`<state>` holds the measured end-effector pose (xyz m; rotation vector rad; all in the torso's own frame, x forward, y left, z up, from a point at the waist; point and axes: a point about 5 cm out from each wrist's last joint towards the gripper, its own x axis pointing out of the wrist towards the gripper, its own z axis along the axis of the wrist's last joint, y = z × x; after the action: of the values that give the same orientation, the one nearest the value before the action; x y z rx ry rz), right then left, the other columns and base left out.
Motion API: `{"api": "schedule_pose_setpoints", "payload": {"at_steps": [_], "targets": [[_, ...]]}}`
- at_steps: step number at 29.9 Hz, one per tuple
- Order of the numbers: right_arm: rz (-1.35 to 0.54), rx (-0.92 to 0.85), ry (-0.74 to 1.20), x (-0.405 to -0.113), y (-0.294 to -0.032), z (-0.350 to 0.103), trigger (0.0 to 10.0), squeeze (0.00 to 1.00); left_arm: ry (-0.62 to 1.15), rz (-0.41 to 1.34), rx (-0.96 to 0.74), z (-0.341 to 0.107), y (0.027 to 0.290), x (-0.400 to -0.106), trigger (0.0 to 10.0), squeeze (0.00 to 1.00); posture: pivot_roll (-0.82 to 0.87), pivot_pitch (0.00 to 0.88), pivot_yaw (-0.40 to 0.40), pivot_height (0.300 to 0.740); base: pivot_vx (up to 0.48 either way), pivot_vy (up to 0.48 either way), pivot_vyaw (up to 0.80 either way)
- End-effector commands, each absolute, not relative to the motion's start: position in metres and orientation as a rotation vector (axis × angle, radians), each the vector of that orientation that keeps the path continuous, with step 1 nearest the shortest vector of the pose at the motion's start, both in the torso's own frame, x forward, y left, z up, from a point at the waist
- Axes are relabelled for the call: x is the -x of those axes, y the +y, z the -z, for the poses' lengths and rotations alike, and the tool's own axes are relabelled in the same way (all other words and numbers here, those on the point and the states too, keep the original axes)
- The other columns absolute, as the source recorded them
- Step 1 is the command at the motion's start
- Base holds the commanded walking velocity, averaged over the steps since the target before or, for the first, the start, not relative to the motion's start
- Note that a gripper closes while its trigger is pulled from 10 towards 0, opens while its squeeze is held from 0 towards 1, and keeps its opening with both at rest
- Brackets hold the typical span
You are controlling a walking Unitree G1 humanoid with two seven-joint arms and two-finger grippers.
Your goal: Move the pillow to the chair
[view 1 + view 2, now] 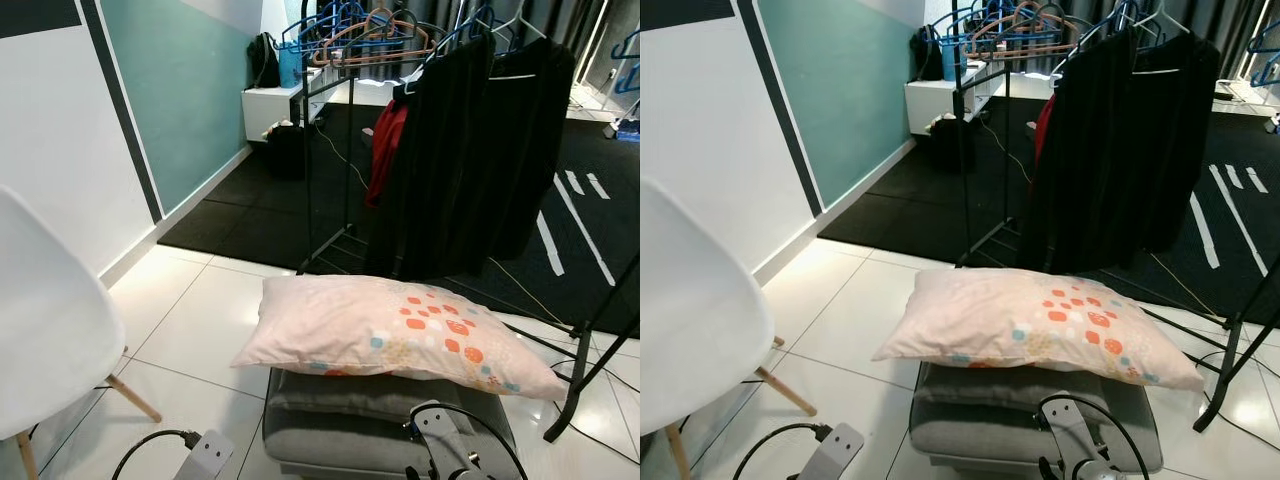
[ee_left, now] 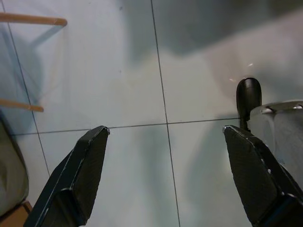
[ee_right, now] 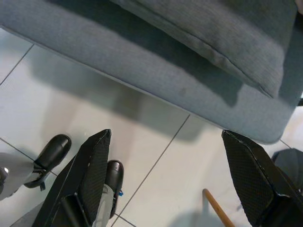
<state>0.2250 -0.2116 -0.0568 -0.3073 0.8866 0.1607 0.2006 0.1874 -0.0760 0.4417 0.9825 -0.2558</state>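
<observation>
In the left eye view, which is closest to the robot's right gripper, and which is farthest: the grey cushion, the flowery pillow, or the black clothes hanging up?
1. Grey fabric cushion, on a grey padded seat right by the right gripper.
2. Pale pink pillow with orange squares, lying on top of the cushion.
3. Black clothes on the metal rack, farther back, over the black mat.

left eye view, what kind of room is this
Probably a bedroom or dressing corner at home: a clothes rack hung with dark garments, a patterned pillow on a grey cushion, and a white chair.
</observation>
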Motion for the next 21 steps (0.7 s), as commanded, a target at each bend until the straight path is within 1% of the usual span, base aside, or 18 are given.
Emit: {"api": "schedule_pose_setpoints", "payload": {"at_steps": [1,12,14,21], "targets": [[-0.153,0.293,0.88,-0.2267,-0.2115,0.0557,10.0,0.0,0.985,0.25,-0.446,0.0753,0.1917,-0.2009,10.0,0.0,-0.16,0.0,-0.012,0.74,0.0,0.0,0.8],[-0.149,0.293,0.878,-0.227,-0.2115,0.0555,10.0,0.0,0.988,0.256,-0.436,0.0754,0.1915,-0.2008,10.0,0.0,-0.16,0.0,-0.013,0.74,0.0,0.0,0.8],[-0.141,0.309,0.874,-0.2277,-0.2123,0.055,10.0,0.0,0.987,0.256,-0.437,0.0752,0.1915,-0.2012,10.0,0.0,-0.16,0.0,-0.013,0.74,0.0,0.0,0.0],[-0.113,0.32,0.871,-0.2288,-0.2138,0.0542,10.0,0.0,0.989,0.251,-0.437,0.0746,0.1921,-0.2021,10.0,0.0,-0.16,0.008,-0.012,0.74,0.0,-0.449,0.0]]}}
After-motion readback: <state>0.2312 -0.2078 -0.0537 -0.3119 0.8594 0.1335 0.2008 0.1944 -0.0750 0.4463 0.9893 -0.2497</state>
